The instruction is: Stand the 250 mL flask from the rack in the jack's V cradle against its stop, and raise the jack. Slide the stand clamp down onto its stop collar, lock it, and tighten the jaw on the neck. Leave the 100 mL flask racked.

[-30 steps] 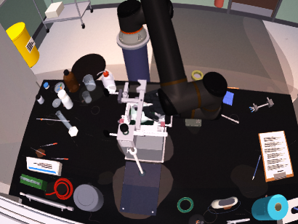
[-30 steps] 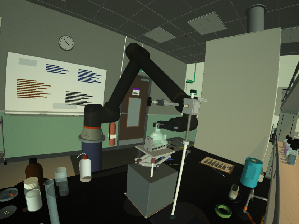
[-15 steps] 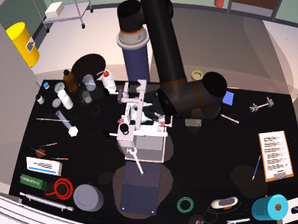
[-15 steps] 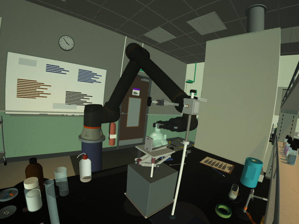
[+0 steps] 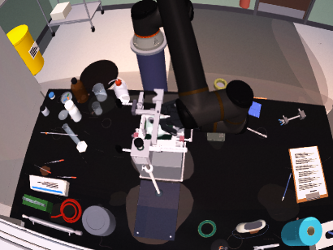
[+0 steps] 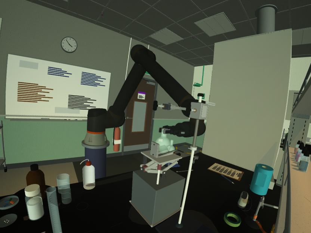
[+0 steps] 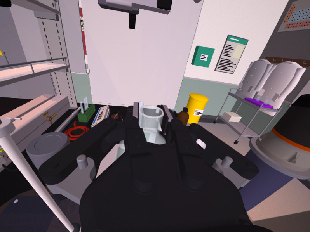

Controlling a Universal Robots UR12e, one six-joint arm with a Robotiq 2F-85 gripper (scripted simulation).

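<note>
In the middle of the black bench, the scissor jack (image 6: 160, 165) sits on a grey block, and the pale green 250 mL flask (image 6: 164, 143) stands on its platform beside the cradle's upright plate. I grip the flask's neck (image 7: 151, 117) in my closed gripper (image 6: 164, 130), reaching in from the right. The stand rod (image 6: 189, 163) rises in front of the jack. Its clamp block (image 6: 199, 110) sits high on the rod, well above the white stop collar (image 6: 192, 148), with the jaw arm (image 6: 168, 106) reaching left above the flask. I cannot see the rack or the 100 mL flask.
Behind the jack stands my arm's blue pedestal (image 5: 151, 67). Bottles, beakers and a wash bottle (image 6: 88, 174) crowd the bench's left. A clipboard (image 5: 308, 173), a teal roll (image 5: 302, 231) and tape rings lie to the right, and a tall panel (image 6: 247, 100) stands nearby.
</note>
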